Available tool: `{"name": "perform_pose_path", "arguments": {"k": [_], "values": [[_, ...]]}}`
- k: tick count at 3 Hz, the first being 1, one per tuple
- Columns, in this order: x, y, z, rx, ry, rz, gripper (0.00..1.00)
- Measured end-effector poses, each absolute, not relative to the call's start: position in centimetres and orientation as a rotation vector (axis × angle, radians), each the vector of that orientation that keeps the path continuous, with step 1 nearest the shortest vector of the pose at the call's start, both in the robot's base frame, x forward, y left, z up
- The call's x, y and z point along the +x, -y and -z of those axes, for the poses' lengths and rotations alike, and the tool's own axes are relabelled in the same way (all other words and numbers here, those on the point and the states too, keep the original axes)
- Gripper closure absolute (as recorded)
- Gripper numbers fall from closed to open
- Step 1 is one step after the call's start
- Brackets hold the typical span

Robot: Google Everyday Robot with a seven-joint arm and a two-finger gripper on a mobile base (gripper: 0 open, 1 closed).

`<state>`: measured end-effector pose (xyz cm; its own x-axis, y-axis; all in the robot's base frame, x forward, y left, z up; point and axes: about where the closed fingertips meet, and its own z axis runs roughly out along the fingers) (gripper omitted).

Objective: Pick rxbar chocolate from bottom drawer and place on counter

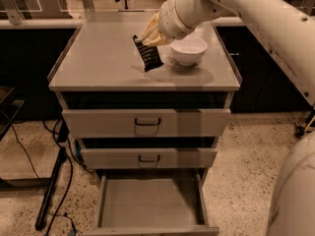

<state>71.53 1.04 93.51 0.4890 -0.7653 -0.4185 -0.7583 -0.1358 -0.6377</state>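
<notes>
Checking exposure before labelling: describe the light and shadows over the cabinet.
Camera view: warm, dim light; the counter is brightest, with a soft shadow in front of the white bowl; the gripper, left of the bowl, has its jaws shut on the rxbar chocolate; recesses above the upper drawers are near black; the bottom drawer floor has a darker diagonal shadow on its right side.

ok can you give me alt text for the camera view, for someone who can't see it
A robot arm's gripper holds the rxbar chocolate by its top end, tilted, low over the grey counter and beside a white bowl. Below, the cabinet's bottom drawer is pulled far out, under two upper drawers.
</notes>
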Motion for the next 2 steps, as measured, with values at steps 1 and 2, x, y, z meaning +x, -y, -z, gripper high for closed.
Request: {"name": "perform_pose_path", "arguments": {"k": [1, 2], "values": [[72.04, -0.80, -93.71, -1.900, -1.259, -0.026, 1.00], [72.84, -0.39, -94.00, -1.924, -1.252, -0.080, 1.00]]}}
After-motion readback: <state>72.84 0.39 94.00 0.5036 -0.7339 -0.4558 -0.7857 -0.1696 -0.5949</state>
